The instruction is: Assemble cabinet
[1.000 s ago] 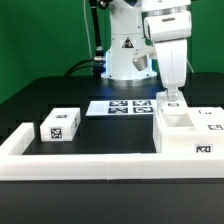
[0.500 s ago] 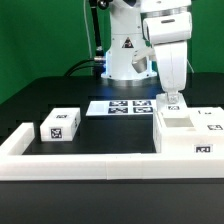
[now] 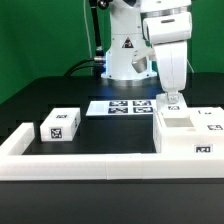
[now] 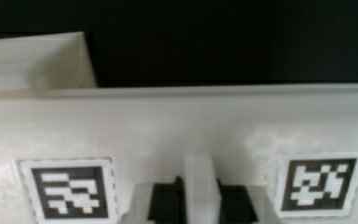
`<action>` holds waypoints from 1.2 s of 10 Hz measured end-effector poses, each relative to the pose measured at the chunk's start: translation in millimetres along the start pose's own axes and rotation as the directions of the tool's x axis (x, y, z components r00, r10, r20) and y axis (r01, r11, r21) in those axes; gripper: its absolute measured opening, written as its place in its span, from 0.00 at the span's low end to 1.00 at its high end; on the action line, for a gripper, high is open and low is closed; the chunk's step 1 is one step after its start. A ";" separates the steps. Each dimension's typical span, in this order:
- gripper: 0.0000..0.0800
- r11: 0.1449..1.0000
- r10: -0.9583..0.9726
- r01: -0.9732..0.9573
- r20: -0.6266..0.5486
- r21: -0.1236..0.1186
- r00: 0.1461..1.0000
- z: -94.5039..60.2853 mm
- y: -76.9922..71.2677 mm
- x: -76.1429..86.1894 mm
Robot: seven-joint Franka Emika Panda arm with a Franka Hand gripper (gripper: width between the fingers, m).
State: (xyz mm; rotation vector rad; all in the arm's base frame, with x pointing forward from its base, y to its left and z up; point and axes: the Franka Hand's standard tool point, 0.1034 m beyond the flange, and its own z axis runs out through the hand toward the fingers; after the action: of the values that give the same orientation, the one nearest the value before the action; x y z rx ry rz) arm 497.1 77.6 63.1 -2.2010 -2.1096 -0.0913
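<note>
The cabinet [image 3: 190,135], a white box with square compartments and tags, stands at the exterior view's right. My gripper [image 3: 172,98] reaches straight down onto its rear left top edge. In the wrist view the cabinet [image 4: 194,115] fills the lower part of the frame, with two tags [image 4: 73,187] on its face. My gripper [image 4: 197,195] shows as two dark fingers [image 4: 160,202] close on either side of a thin white upright part of the cabinet. A smaller white tagged box [image 3: 60,124] sits apart at the exterior view's left.
A long low white L-shaped rail [image 3: 90,165] runs along the front and up the left side. The marker board [image 3: 122,105] lies left of the cabinet, in front of the robot base [image 3: 125,55]. The table is black.
The arm has shifted very slightly towards the exterior view's left. The cabinet and the small box have not moved.
</note>
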 end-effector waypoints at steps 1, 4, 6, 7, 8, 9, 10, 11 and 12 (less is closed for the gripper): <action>0.08 1.000 0.000 0.000 -0.008 -0.016 1.000 -3.3 13.4 1.9; 0.08 0.998 -0.052 0.052 -0.022 -0.019 0.998 -3.3 41.1 1.6; 0.08 0.998 -0.058 0.058 -0.027 -0.020 0.998 -1.4 44.7 1.0; 0.08 0.998 -0.058 0.057 -0.027 -0.019 0.998 -0.6 44.3 0.7; 0.08 0.998 -0.057 0.057 -0.027 -0.018 0.998 -0.2 44.1 0.5; 0.08 0.998 -0.057 0.056 -0.028 -0.017 0.998 0.3 43.9 0.3; 0.08 0.998 -0.057 0.056 -0.028 -0.017 0.998 0.5 44.0 0.0; 0.08 0.998 -0.069 0.069 -0.027 -0.010 0.997 -0.8 49.4 -1.2; 0.08 0.997 -0.071 0.070 -0.032 -0.013 0.997 -2.9 61.8 -0.7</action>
State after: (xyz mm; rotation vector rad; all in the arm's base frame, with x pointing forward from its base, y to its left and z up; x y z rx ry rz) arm 558.8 74.1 64.4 -2.1169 -2.1750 -0.1443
